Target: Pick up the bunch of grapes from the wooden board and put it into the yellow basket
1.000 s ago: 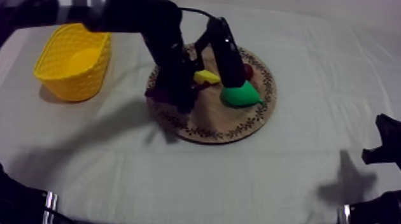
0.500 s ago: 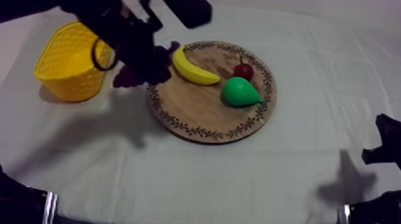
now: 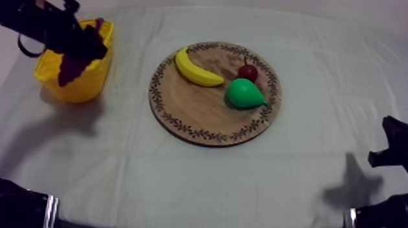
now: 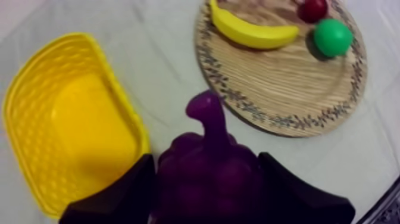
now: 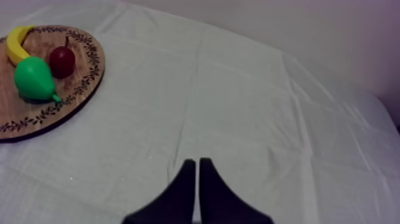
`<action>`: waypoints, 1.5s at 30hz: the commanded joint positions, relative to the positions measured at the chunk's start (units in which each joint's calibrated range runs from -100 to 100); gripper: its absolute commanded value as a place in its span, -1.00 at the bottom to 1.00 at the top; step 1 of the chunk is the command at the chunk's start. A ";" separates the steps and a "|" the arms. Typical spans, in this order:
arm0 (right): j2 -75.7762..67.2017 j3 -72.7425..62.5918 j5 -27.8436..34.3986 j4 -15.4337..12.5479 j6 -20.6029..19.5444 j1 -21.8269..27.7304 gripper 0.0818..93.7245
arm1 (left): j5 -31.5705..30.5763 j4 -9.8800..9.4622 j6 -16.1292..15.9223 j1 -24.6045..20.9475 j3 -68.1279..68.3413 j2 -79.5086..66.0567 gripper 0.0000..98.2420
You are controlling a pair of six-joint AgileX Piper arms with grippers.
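Observation:
My left gripper (image 3: 79,49) hangs over the yellow basket (image 3: 52,77) at the table's left, shut on the purple bunch of grapes (image 3: 71,64). In the left wrist view the grapes (image 4: 208,173) sit between the two black fingers (image 4: 125,196), above the basket's (image 4: 65,125) near rim, stem pointing toward the round wooden board (image 4: 286,71). The board (image 3: 200,112) holds a banana (image 3: 195,69), a green pear (image 3: 244,94) and a small red fruit (image 3: 248,72). My right gripper (image 5: 197,170) is shut on nothing, low over bare cloth.
The right arm (image 3: 399,154) rests at the table's right edge. Bare grey-white cloth (image 3: 198,180) lies in front of the board and between board and basket. In the right wrist view the board (image 5: 77,77) lies off to one side with its fruit.
My left gripper has carried the grapes off the board's left rim, leftward to above the basket. The fruit on the board and the right arm have stayed still.

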 commanded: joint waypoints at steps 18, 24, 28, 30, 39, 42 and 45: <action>0.02 -0.01 0.02 -0.01 0.01 0.01 -0.99 | 2.31 0.07 -1.77 -13.17 -20.63 17.51 -0.15; 0.02 -0.01 0.02 -0.01 0.01 0.01 -0.99 | 0.26 -0.38 -2.05 -14.76 -24.07 26.59 -0.14; 0.02 -0.01 0.02 -0.01 -0.01 0.01 -0.99 | -1.90 -0.51 -2.35 -15.63 -24.75 32.32 -0.14; 0.02 -0.01 0.02 -0.01 0.00 0.01 -0.99 | -3.18 -0.58 -2.45 -15.93 -24.46 34.80 -0.13; 0.02 -0.01 0.02 -0.01 0.00 0.01 -0.99 | -9.53 -0.43 -2.91 -16.84 -19.05 41.74 -0.14; 0.02 -0.01 0.02 -0.01 0.00 0.01 -0.99 | -10.94 -0.39 -2.99 -16.88 -17.60 42.64 -0.14; 0.02 -0.01 0.02 -0.01 0.00 0.01 -0.99 | -11.60 -0.36 -3.04 -16.73 -16.97 42.90 -0.14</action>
